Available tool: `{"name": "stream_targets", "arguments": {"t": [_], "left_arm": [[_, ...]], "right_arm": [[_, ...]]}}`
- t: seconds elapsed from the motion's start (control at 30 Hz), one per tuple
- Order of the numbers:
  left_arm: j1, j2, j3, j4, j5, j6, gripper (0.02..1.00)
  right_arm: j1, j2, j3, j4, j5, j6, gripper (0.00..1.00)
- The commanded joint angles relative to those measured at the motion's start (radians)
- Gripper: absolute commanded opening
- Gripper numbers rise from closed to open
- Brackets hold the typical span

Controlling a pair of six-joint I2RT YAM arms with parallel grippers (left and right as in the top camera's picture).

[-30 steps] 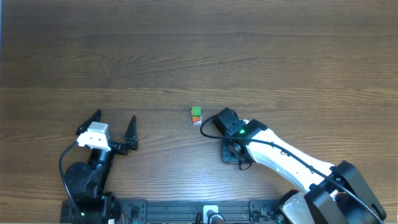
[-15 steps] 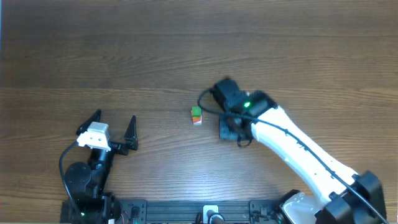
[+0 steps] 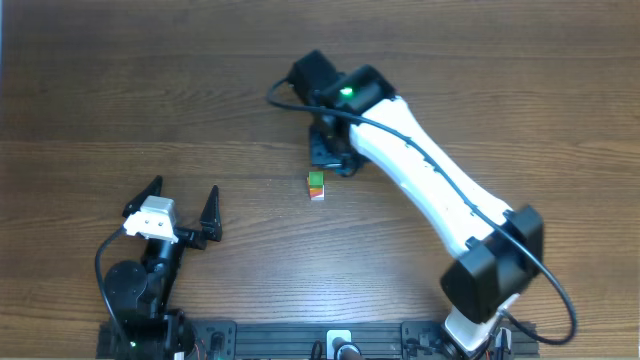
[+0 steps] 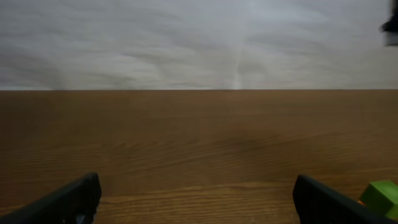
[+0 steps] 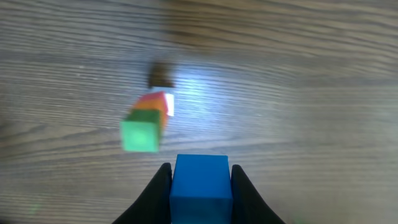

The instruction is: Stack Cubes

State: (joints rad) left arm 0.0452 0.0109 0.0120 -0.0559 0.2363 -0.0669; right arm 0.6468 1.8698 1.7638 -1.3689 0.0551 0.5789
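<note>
- Right gripper (image 5: pixel 200 176) clamps a blue cube (image 5: pixel 200 186), lifted over the table (image 3: pixel 500 80).
- The cube stack (image 5: pixel 154 112), green cube (image 5: pixel 140 135) on top, stands just aside of the blue cube, not under it.
- Left gripper (image 3: pixel 182 205) is spread wide and well apart from the stack, so the right one is nearer.

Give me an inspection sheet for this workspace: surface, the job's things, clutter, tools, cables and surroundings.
Surface: brown wooden table, plain wood grain.
Job's things: stack of cubes near the middle, green cube on top, orange beneath, then red, white lowest; blue cube not yet on it.
Clutter: nothing seen.
Tools: right tool shut on the blue cube, lifted near the stack; left tool open, holding nothing, near its base.
Cables: black cable loops off the right arm; second cable loops beside the left arm.
Surroundings: white wall behind the table.
</note>
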Motion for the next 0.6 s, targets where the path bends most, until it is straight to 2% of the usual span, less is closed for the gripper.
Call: {"name": "stream_targets", "arguments": {"t": [0.03, 0.6], "left_arm": [[-0.005, -0.005, -0.006, 0.002, 0.01, 0.018, 0.998], [-0.005, -0.004, -0.006, 0.002, 0.01, 0.018, 1.0]], "right_arm": [[0.035, 0.068, 0.054, 0.01, -0.018, 0.019, 0.012], [0.089, 0.108, 0.054, 0.067, -0.032, 0.037, 0.012]]}}
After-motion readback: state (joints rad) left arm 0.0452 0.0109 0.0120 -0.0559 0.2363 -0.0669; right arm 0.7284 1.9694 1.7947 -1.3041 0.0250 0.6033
